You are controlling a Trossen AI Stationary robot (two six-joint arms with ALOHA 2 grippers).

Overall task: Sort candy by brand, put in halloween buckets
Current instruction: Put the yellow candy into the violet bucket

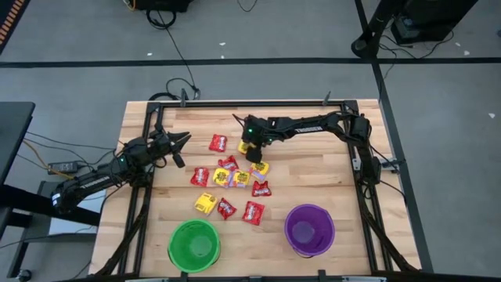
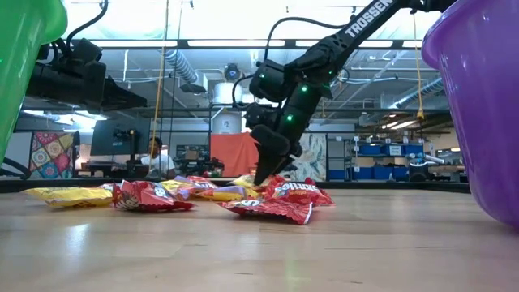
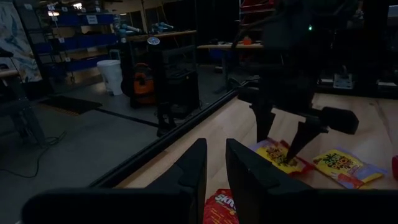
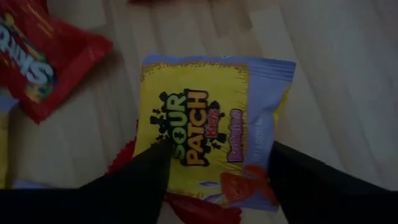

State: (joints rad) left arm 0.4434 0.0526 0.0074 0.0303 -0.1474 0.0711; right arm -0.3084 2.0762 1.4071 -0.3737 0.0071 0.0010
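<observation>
Several red and yellow candy packets point(image 1: 231, 184) lie flat on the wooden table's middle. My right gripper point(image 1: 254, 155) points steeply down at the pile's far side, open, its fingers on either side of a yellow Sour Patch packet point(image 4: 199, 124) that lies partly on a red packet point(image 4: 205, 208). The left wrist view shows the right gripper point(image 3: 280, 146) with its tips down at that packet. My left gripper point(image 1: 182, 145) hovers level at the table's far left, a narrow gap between its fingers, nothing in it. The green bucket point(image 1: 174, 235) and the purple bucket point(image 1: 290, 219) stand upright at the near edge. My right gripper comes from above at a slant, with one fingertip point(image 4: 152, 165) over the yellow packet's printed face and the other point(image 4: 292, 168) at its pale sealed edge point(image 4: 273, 112). Whether the tips touch the packet I cannot tell. The packet lies flat.
A single red packet point(image 1: 218, 142) lies apart at the far left of the pile. Two red packets point(image 1: 253, 212) and a yellow one point(image 1: 205, 204) lie nearest the buckets. A black frame point(image 1: 235, 103) runs along the table's far and side edges. Bare wood shows between both buckets.
</observation>
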